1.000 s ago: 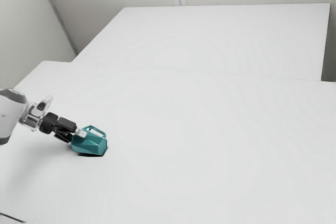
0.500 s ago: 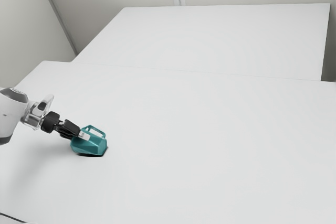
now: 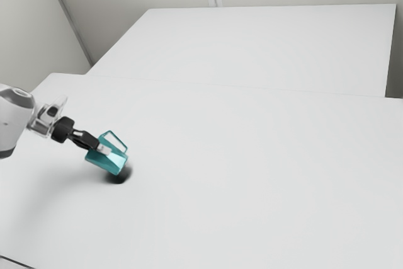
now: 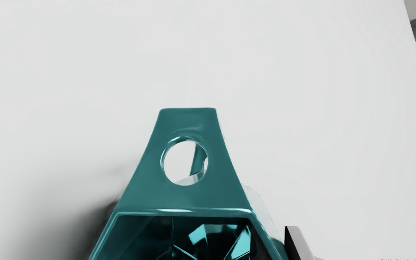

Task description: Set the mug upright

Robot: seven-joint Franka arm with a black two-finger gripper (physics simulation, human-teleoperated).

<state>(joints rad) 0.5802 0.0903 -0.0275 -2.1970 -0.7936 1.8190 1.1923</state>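
In the exterior view my gripper [image 3: 104, 150] is shut on the teal faceted mug [image 3: 113, 162] at the exterior view's left. The mug hangs tilted just above the table, its dark shadow below it and its handle on the upper side. The wrist view shows the mug [image 4: 186, 198] with its open mouth toward my hand and the handle, with a round hole, reaching away. There my gripper [image 4: 278, 249] has one finger outside the mug's wall; the other is hard to make out in the dark mouth.
The white table [image 3: 239, 174] spreads widely around the mug. Another white surface [image 3: 252, 42] lies behind it, with pale walls beyond. A thin dark line [image 3: 16, 261] shows at the exterior view's lower left corner.
My gripper closed on the mug, then rose with it. The mug has left the table and tilted further, its far end dipping toward the exterior view's lower right.
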